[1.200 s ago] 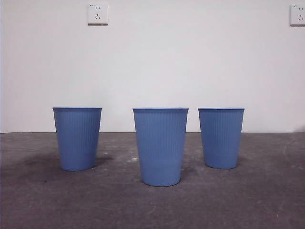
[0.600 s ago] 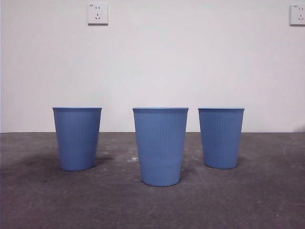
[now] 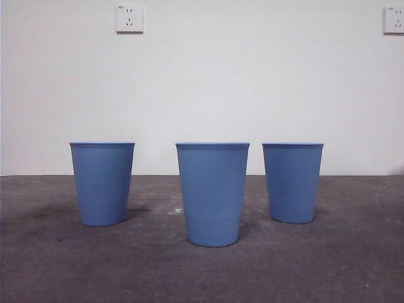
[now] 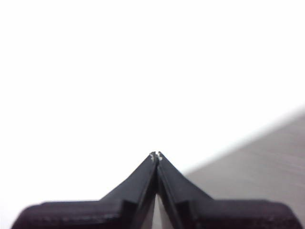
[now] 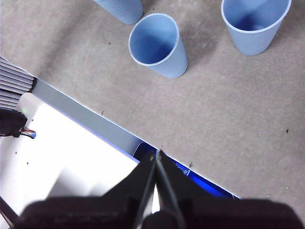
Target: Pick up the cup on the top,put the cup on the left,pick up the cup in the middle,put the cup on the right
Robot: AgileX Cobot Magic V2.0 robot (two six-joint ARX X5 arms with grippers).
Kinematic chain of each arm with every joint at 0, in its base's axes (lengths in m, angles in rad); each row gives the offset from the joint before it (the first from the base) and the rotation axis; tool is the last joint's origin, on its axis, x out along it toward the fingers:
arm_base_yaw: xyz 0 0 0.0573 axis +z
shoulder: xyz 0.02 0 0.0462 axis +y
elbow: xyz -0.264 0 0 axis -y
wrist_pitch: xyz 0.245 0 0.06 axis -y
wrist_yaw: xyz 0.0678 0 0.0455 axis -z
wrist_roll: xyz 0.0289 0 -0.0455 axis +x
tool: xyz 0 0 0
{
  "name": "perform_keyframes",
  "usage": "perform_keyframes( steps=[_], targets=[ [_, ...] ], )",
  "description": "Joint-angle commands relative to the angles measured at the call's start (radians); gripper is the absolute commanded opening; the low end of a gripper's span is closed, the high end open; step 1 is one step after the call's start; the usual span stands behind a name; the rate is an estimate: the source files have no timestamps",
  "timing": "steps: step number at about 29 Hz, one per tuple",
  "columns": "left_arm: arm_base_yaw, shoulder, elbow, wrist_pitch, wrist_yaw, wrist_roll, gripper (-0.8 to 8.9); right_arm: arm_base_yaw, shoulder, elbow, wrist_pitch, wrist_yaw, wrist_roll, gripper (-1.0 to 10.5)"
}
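Three blue cups stand upright on the gray surface (image 3: pixel 202 271) in the front view. The left cup (image 3: pixel 102 183) is at the middle left of the frame. The middle cup (image 3: pixel 213 193) is in the center and looks biggest because it stands nearest the camera. The right cup (image 3: pixel 293 182) is at the middle right. The cups are apart from each other and do not touch. None sits inside or on top of another. All three are open at the top and have thin lines running down their sides.

Behind them is a plain white wall (image 3: pixel 202 82). One wall socket (image 3: pixel 129 18) is at the upper left of the frame, and another socket (image 3: pixel 394 19) is at the upper right edge.

No arm shows in the front view.

The left pincer (image 4: pixel 156 156) is pressed together and holds nothing. Its view shows mostly bright white, with a bit of the gray surface at the lower right.

The right pincer (image 5: pixel 157 153) is also pressed together and holds nothing. It is up high, well away from the cups, which show along the top of its frame.
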Motion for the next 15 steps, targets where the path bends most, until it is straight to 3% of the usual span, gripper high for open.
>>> perform_keyframes(
  steps=[1, 5, 15],
  targets=[
    [0.032, -0.101, -0.219, 0.140, -0.079, 0.019, -0.03, 0.002, -0.001, -0.005, 0.009, 0.003, 0.008, 0.1],
    [0.056, -0.242, -0.452, 0.233, -0.114, 0.011, -0.03, 0.002, -0.001, -0.005, 0.009, 0.003, 0.008, 0.1],
    [0.092, -0.507, -0.863, 0.234, -0.145, -0.107, -0.03, 0.002, -0.001, -0.005, 0.009, 0.003, 0.008, 0.1]
  ],
)
